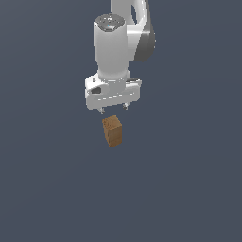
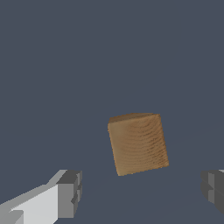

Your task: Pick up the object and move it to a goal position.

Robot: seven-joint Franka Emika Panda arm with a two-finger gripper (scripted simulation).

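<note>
The object is a small brown block (image 1: pixel 112 131) with a wood-grain texture, standing upright on the dark grey floor. In the wrist view the block (image 2: pixel 138 143) shows its top face between the two fingers. My white gripper (image 1: pixel 113 109) hangs just above the block, with its short fingertips close over the block's top and not touching it. The jaws are wide apart, with one grey fingertip (image 2: pixel 70 193) on one side and the other at the frame's edge. Nothing is held.
A flat dark grey floor (image 1: pixel 189 189) spreads all around the block. The white arm (image 1: pixel 113 47) rises behind the gripper toward the top of the exterior view.
</note>
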